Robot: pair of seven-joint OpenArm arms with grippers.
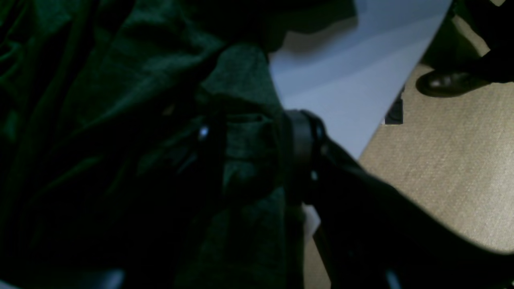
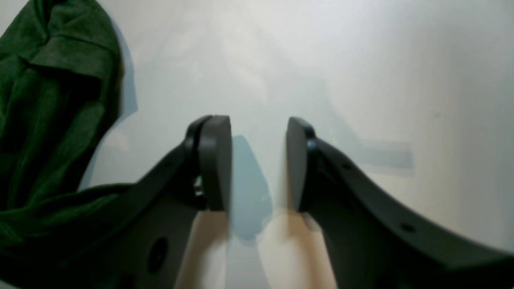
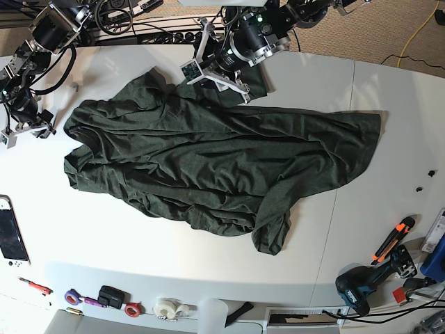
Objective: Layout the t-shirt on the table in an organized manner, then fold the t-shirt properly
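The dark green t-shirt [image 3: 222, 160] lies spread but wrinkled across the white table [image 3: 375, 90], one end bunched toward the front. My left gripper [image 3: 219, 78] is at the shirt's far edge. In the left wrist view its fingers [image 1: 305, 140] stand apart, with a fold of the t-shirt [image 1: 120, 80] lying between them; the left gripper [image 1: 253, 132] looks open in dim light. My right gripper [image 3: 28, 129] hovers at the left side, off the cloth. In the right wrist view the right gripper [image 2: 259, 160] is open over bare table [image 2: 361, 60], with the t-shirt [image 2: 48, 100] to its left.
Along the front edge lie tape rolls [image 3: 167, 308], a drill [image 3: 361, 285] and an orange-handled tool [image 3: 393, 236]. A black phone [image 3: 10, 233] sits at the left edge. Cables crowd the back. Past the table edge [image 1: 401, 84] are carpet and a shoe [image 1: 445, 82].
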